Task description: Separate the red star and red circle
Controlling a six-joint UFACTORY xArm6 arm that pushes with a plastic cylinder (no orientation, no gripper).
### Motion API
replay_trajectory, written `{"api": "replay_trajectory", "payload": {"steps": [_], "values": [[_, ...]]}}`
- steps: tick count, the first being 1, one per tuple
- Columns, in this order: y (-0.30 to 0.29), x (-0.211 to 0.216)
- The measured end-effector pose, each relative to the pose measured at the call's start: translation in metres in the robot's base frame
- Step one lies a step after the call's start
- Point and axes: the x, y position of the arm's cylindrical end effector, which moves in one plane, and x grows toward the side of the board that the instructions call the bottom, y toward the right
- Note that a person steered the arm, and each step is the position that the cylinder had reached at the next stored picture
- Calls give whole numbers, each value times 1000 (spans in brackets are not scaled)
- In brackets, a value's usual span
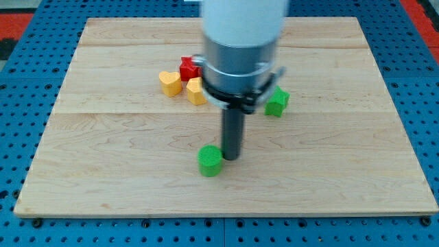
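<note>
A red block (188, 68) shows at the view's upper middle, partly hidden behind the arm's grey body; its shape cannot be made out, and no second red block shows. A yellow heart (169, 82) lies at its left and another yellow block (196, 91) just below it, both close to the red one. My tip (232, 158) rests on the board well below these, right next to a green round block (210, 161) at its left. A green star-like block (276, 102) lies at the right of the arm.
The wooden board (103, 165) lies on a blue pegboard table (20, 89). The arm's wide grey and white body (241, 48) hides the board's upper middle.
</note>
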Motion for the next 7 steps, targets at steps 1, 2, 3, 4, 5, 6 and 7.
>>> {"api": "replay_trajectory", "payload": {"steps": [1,2,3,4,5,6,7], "values": [[2,-32],[-42,-28],[1,-46],[68,-73],[57,-106],[-3,-118],[-40,-126]]}}
